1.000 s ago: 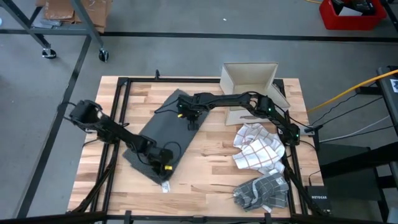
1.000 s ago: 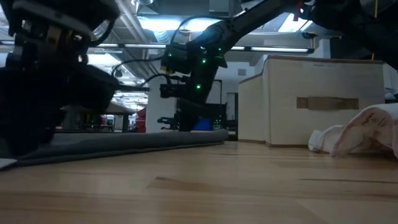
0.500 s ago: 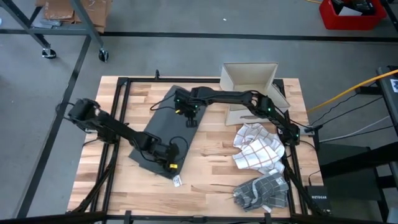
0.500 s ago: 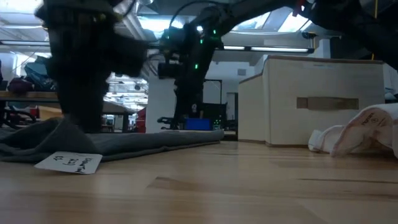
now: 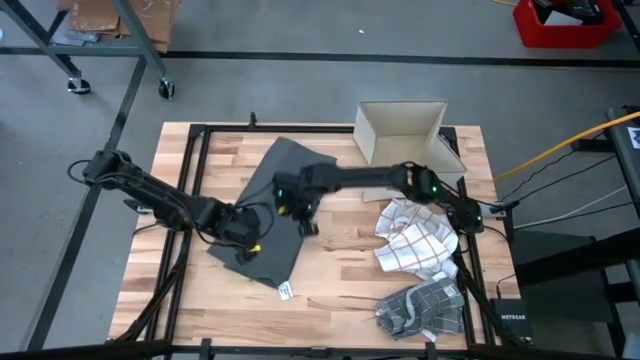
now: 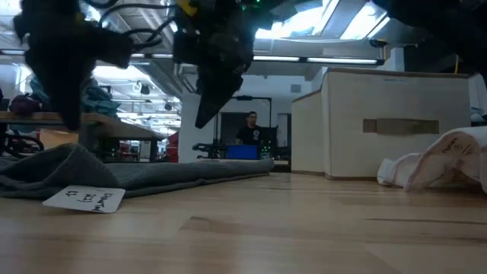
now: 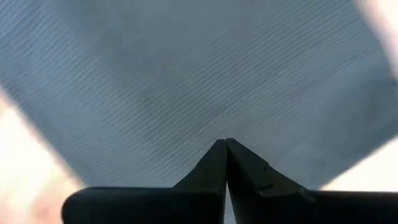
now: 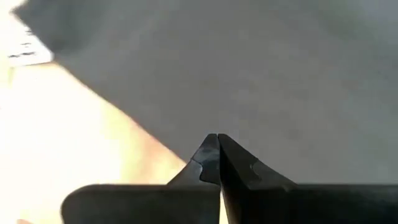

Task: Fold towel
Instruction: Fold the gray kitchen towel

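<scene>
High view shows the dark grey towel [image 5: 272, 205] lying askew in the left half of the bench, one corner toward the far edge, its white tag [image 5: 286, 291] toward the near edge. My left gripper [image 5: 247, 236] hangs over the towel's near part and my right gripper [image 5: 303, 215] over its right edge, both with fingers pressed together and nothing pinched. To fold well I judge I must spread the fingers, take two neighbouring corners, and carry them over evenly

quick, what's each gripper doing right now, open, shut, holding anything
Left gripper: shut, holding nothing, over the dark towel.
Right gripper: shut, holding nothing, over the same towel.
</scene>
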